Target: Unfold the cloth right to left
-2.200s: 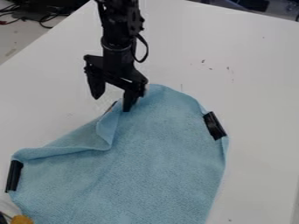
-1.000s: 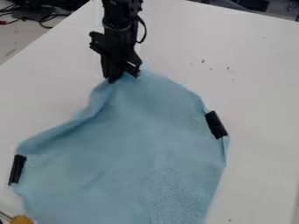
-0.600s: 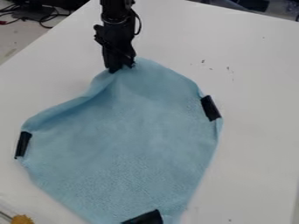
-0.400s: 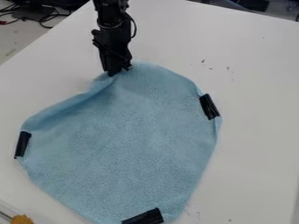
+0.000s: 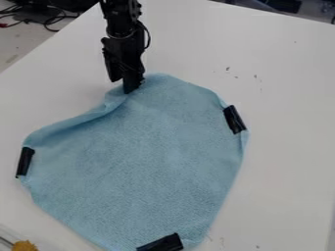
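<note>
While the black arm [image 5: 122, 22] comes in from the top edge of the frame, left of centre, it hangs almost upright, leaning slightly so that its lower part sits a little farther right than its top. A loop of cable [image 5: 148, 37] bows out along its right side. The gripper [image 5: 123, 86] points down, its lower end at the top edge of the blue cloth [image 5: 144, 157], where the fabric dips between a rounded hump to the right and a raised, creased fold running down toward the left. How wide the gripper stands, and whether it has the cloth pinched or merely meets it, I cannot tell.

The cloth lies spread over the left and middle of the frame, reaching the bottom edge, on the white table [image 5: 288, 147]. Black strips sit at its left corner [image 5: 25, 162], its right corner [image 5: 234, 119] and its bottom corner [image 5: 161, 243].
</note>
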{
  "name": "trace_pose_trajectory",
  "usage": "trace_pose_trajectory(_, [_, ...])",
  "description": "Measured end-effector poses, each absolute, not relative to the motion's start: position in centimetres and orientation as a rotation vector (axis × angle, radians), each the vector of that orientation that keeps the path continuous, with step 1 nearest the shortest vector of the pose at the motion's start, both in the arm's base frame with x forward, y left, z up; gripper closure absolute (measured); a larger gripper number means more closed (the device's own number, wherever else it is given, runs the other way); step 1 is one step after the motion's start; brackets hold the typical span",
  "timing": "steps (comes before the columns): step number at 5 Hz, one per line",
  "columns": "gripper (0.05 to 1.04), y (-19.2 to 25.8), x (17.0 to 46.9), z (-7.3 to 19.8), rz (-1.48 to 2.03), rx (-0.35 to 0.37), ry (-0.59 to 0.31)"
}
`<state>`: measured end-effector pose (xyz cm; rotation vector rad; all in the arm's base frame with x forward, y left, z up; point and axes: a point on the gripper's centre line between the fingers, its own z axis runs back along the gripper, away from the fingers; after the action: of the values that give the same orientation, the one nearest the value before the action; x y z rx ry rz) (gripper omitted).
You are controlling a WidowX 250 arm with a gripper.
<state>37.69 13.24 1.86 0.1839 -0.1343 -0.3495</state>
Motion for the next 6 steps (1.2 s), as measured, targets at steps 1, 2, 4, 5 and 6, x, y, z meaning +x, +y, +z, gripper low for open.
trace_pose_trajectory(1, [0.079, 14.4, 37.5, 1.9, -0.357, 0.210, -0.143])
trace_pose_trajectory(2, [0.080, 15.7, 37.7, 2.2, -0.370, 0.238, -0.160])
trace_pose_trajectory(4, [0.084, 19.2, 39.9, 3.2, -0.427, 0.282, -0.224])
trace_pose_trajectory(5, [0.084, 19.9, 40.8, 3.8, -0.430, 0.283, -0.230])
trace_pose_trajectory(6, [0.084, 19.3, 41.0, 4.4, -0.346, 0.211, -0.205])
